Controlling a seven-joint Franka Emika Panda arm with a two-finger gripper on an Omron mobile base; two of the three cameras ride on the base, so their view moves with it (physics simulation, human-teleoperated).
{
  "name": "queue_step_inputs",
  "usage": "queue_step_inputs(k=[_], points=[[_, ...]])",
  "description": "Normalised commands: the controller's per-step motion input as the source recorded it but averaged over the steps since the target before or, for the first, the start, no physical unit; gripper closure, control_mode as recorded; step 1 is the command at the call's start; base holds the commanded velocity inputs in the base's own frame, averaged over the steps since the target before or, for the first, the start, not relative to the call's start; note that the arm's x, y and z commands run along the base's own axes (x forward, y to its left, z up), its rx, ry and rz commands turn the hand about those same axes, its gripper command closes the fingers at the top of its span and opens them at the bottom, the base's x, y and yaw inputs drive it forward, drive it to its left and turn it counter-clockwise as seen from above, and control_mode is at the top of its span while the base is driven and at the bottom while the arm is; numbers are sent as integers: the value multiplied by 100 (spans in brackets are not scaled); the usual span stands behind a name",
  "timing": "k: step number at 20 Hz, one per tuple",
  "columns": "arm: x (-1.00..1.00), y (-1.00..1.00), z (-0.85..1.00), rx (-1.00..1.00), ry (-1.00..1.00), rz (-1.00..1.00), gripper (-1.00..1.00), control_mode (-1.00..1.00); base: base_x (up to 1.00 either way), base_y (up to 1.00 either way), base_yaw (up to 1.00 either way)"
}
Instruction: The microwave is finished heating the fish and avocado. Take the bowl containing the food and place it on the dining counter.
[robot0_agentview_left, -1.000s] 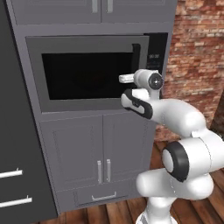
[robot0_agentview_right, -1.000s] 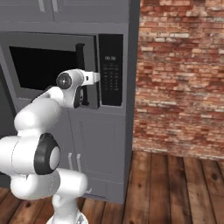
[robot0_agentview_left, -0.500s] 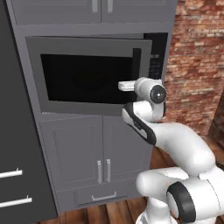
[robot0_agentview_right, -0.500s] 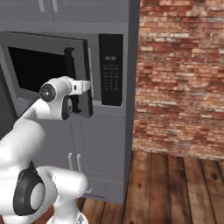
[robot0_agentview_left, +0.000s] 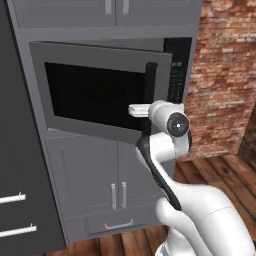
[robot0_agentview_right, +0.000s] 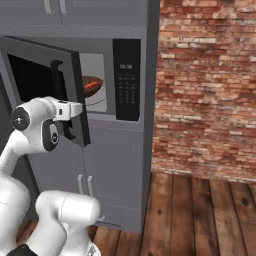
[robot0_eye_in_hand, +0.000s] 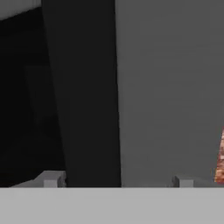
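Swinging wider now, the microwave door (robot0_agentview_left: 100, 92) is exposing the bowl (robot0_agentview_right: 93, 86) — gripper (robot0_agentview_right: 70, 131) hooking the handle (robot0_agentview_right: 57, 80), its spread indiscernible.

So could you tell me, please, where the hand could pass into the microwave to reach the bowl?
The door stands part open. Between its handle edge and the keypad panel is a narrow gap showing the bowl. The gripper crowds the door's lower edge. Pale interior wall above the bowl is bare.

A big white robot arm (robot0_agentview_left: 200, 210)
It has round, smooth parts, dark grey joints and a round grey cap with a small dot.
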Motion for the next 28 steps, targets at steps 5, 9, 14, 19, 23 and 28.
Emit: queue_step_inputs(k=[5,9,14,19,23,28], points=[[-100,100,79,-1,0,0,100,-100,0,0,0],[-100,96,42,-11,-1,3,-100,-100,0,0,0],[-100,45,-20,-14,-10,22,-100,-100,0,0,0],[-100,-25,-22,-3,-15,8,-100,-100,0,0,0],[-99,-100,19,31,-20,12,-100,-100,0,0,0],[-54,-100,33,41,-9,5,-100,-100,0,0,0]])
